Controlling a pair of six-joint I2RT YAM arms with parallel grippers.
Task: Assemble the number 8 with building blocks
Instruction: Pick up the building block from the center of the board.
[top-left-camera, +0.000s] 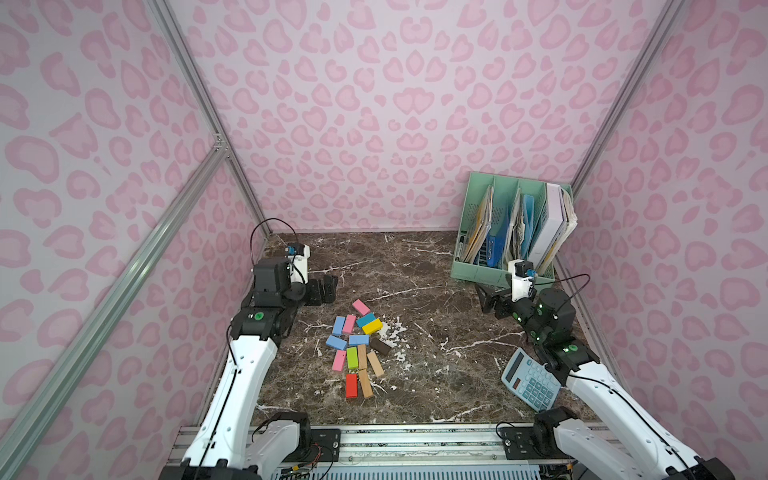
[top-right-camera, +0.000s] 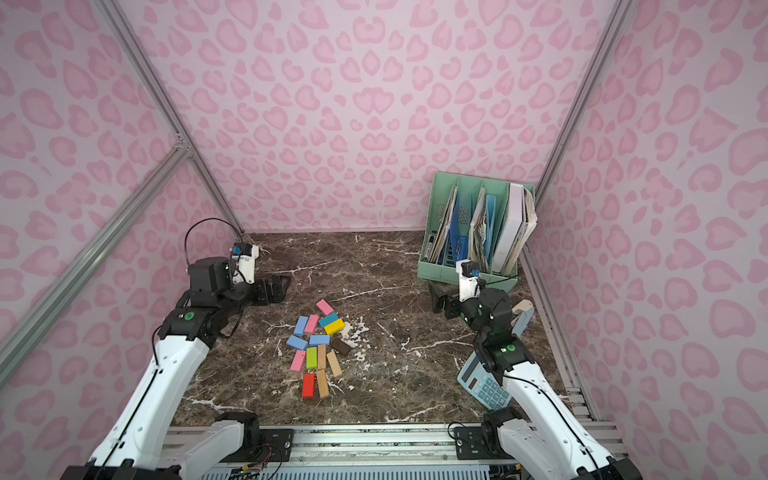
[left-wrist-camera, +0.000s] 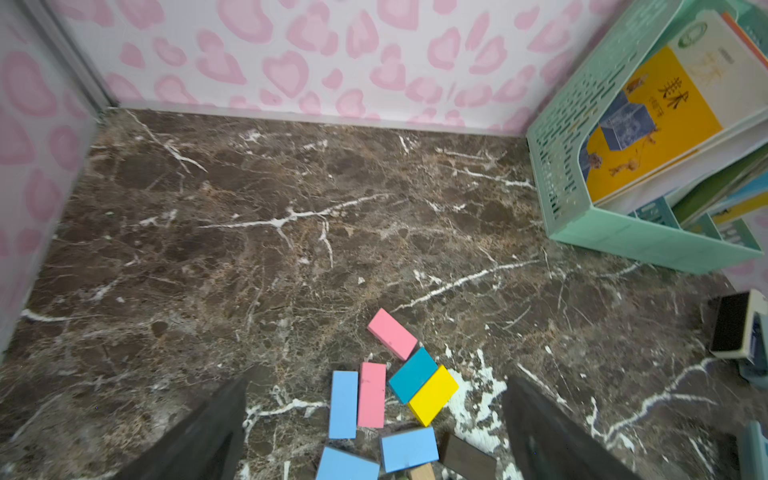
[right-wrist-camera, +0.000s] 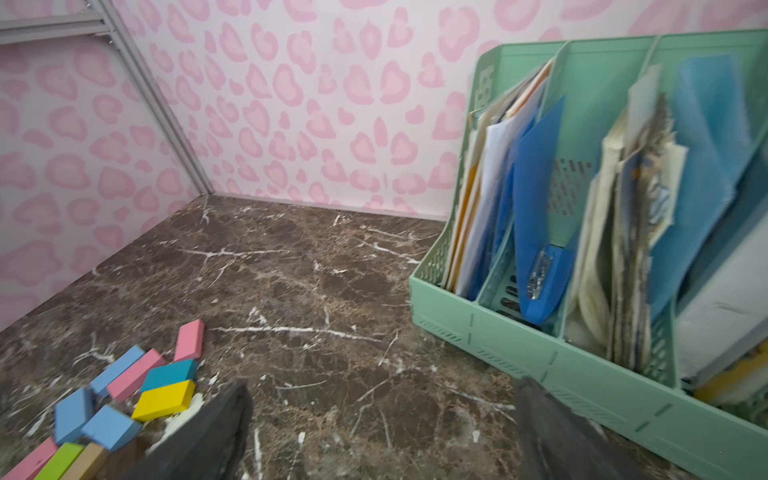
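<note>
The building blocks lie loose and flat in a cluster on the marble table, left of centre in both top views. Pink, teal and yellow blocks lie at the far end of the cluster. Red and tan ones lie nearest the front. My left gripper hovers open behind and left of the cluster, empty; the left wrist view shows blocks between its spread fingers. My right gripper is open and empty, well to the cluster's right, over bare marble.
A mint file organizer full of folders stands at the back right, close behind the right gripper. A pale blue calculator lies at the front right, beside the right arm. A board eraser lies by the right wall. Pink walls enclose three sides.
</note>
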